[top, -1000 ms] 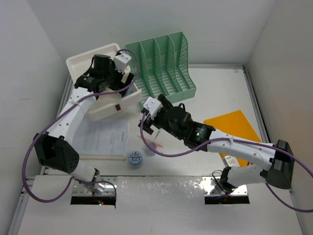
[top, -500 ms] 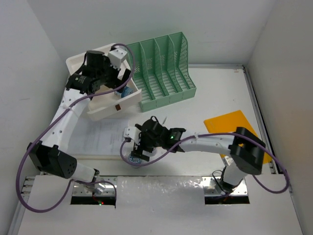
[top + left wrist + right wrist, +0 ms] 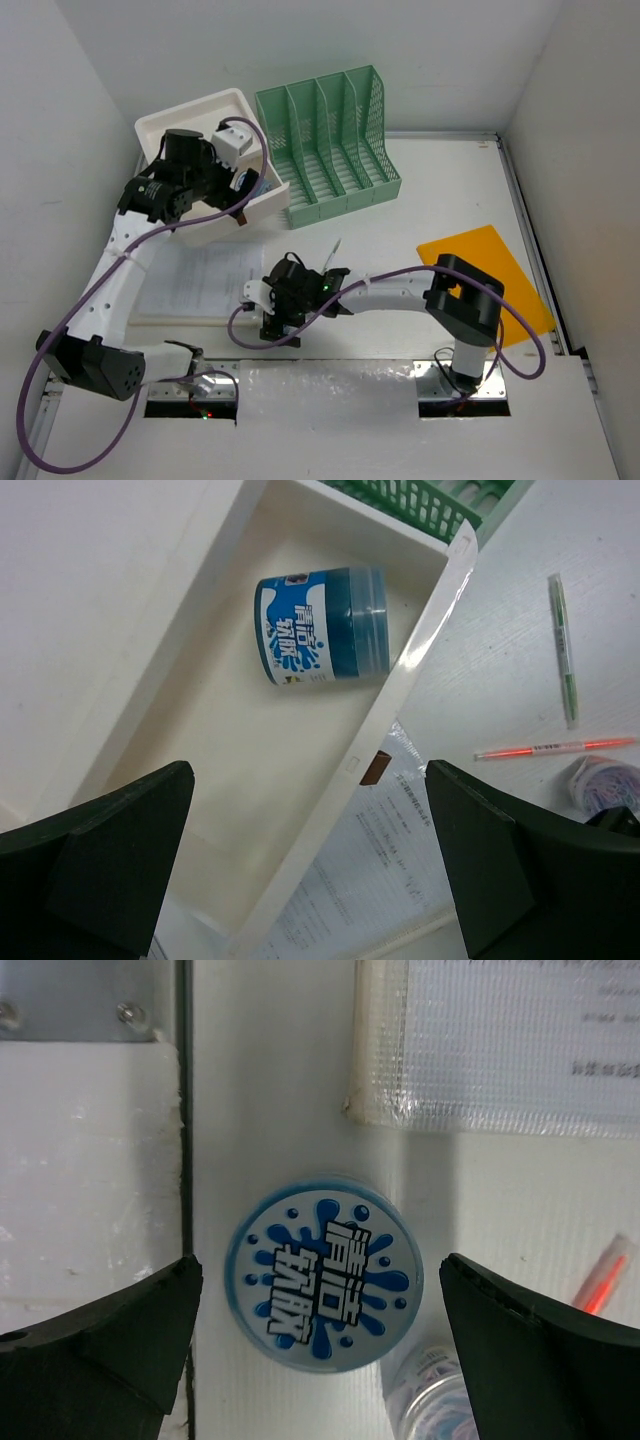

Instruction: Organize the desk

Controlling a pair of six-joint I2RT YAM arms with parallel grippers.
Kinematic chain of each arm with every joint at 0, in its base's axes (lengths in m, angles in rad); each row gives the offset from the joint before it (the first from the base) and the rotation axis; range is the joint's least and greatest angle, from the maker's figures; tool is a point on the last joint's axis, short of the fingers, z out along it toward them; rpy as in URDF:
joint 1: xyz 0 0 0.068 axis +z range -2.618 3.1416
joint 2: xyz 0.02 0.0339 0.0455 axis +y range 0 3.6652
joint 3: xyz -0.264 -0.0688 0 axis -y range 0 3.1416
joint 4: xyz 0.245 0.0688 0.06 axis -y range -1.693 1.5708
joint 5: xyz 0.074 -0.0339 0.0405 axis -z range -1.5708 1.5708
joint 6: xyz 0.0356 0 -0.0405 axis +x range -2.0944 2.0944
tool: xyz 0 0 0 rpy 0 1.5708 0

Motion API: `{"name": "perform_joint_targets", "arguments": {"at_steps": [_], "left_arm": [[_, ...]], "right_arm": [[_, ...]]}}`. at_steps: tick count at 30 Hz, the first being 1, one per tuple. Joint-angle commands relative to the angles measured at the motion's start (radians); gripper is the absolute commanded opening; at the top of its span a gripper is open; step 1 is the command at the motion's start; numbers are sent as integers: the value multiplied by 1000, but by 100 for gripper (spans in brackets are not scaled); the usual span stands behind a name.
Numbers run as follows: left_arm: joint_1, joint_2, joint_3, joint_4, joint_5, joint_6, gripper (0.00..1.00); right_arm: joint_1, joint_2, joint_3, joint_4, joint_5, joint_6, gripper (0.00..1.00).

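Jaws wide; right gripper (image 3: 318, 1278) tilted.

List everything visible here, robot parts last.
desk: one, white, beneath everything
drawer box: one, white, far left, drawer open
file rack: one, green, far centre
blue tub: one, sideways in the open drawer
sleeved sheet: one, white, near left
blue-lidded tub: one, near edge, by the sheet's corner
folder: one, orange, right side
green pen: one, mid-desk
orange pen: one, beside it
small round item: one, clear, by the orange pen
left gripper: open, above the drawer
right gripper: open, above the blue-lidded tub
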Motion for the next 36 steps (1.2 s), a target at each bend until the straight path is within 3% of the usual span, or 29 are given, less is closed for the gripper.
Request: {"name": "perform_joint_targets", "arguments": {"at_steps": [1, 4, 6, 7, 8, 11, 12, 15, 20, 24, 28, 36], "left_arm": [[2, -37, -3, 5, 15, -2, 100], [2, -46, -18, -6, 4, 6, 100], [2, -49, -21, -20, 4, 11, 100], [2, -55, -26, -24, 13, 15, 100], [2, -58, -28, -33, 19, 18, 100], [2, -72, -32, -69, 77, 57, 99], [2, -75, -31, -78, 90, 67, 98], [2, -80, 6, -124, 151, 80, 97], [2, -95, 44, -142, 195, 84, 98], [2, -97, 87, -151, 325, 78, 100], [0, -101, 115, -176, 517, 74, 100], [0, -144, 107, -250, 680, 104, 100]], "right_arm": [[0, 58, 58, 23, 4, 14, 97], [0, 78, 75, 15, 38, 17, 91], [0, 75, 60, 36, 49, 21, 79], [0, 70, 52, 61, 54, 24, 70], [0, 60, 34, 75, 58, 32, 50], [0, 3, -8, 130, 58, 34, 27], [0, -17, -20, 138, 49, 33, 12], [8, -133, -72, 185, 64, 27, 0], [19, -412, -247, 398, 276, 1, 0], [17, -523, -390, 753, 458, -54, 0], [14, -445, -254, 730, 550, -144, 0], [14, -381, -157, 783, 634, -212, 0]]}}
